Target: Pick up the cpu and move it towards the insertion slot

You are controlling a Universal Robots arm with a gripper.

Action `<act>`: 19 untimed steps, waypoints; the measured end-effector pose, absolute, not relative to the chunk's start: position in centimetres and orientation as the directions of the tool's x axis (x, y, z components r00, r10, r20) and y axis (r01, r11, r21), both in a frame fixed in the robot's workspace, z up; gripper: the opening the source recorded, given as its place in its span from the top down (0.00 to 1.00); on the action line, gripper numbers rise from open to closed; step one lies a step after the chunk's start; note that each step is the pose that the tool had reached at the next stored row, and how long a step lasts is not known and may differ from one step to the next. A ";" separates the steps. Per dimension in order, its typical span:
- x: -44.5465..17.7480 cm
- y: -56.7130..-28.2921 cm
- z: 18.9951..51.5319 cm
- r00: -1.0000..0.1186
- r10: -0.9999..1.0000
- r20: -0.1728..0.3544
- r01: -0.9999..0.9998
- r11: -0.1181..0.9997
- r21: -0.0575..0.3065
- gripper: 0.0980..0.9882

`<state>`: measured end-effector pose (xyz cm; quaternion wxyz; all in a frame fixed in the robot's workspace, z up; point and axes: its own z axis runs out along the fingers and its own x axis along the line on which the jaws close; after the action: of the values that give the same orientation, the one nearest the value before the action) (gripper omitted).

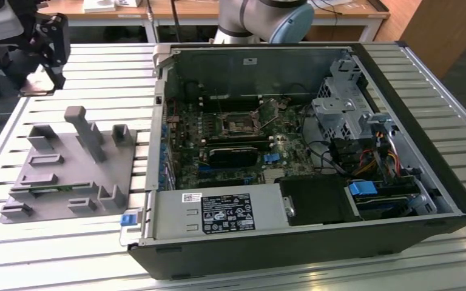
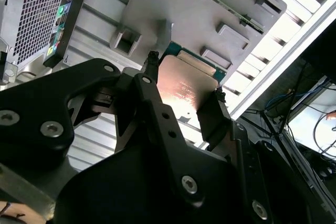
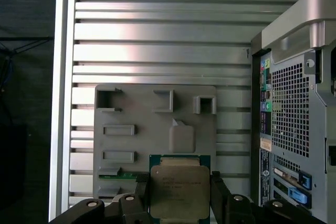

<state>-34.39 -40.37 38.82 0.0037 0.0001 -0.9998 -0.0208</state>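
The hand [image 3: 178, 183] is clamped on the cpu [image 3: 176, 195]: in both wrist views a black finger bears on each of two opposite edges, and the chip sits flat and square between them. The pick-up therefore looks done

The chip is a thin square with a dull silvery-grey metal lid, stepped at its sides, and a narrow green border shows along one edge. In the second wrist view the lid [image 2: 185, 92] takes on a warm pinkish sheen from the light, and the fingertips [image 2: 216, 98] just overlap its rim

Under it lies the grey holder plate [image 3: 157, 129] with its raised pockets and posts. Judging by how large the chip looks against that plate, it hangs clear above the plate's near end and rests in none of the pockets

In the exterior view the hand [image 1: 43, 63] hovers over the slatted desk [image 1: 71, 254], off the far corner of the plate [image 1: 63, 176], towards the exterior view's left

The open computer case [image 1: 257, 248] stands just beside the plate on the exterior view's right. Deeper inside it, on the green board, is the insertion slot [image 1: 237, 124], a dark square with a bright metal frame. It is well apart from the plate, with the case wall between

By my reading, the carry towards the slot is the part left, and nearly all of it: the chip is over the plate's side of the desk, not over the case
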 end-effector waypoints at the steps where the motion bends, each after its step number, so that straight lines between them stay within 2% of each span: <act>1: -34.3 -40.4 38.8 -1.000 0.000 0.007 0.000 0.999 0.041 0.50; 19: -32.7 -40.4 38.8 -1.000 0.000 0.007 0.000 0.999 0.042 0.50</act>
<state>-32.74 -40.37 38.82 0.0037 0.0000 -0.9998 -0.0208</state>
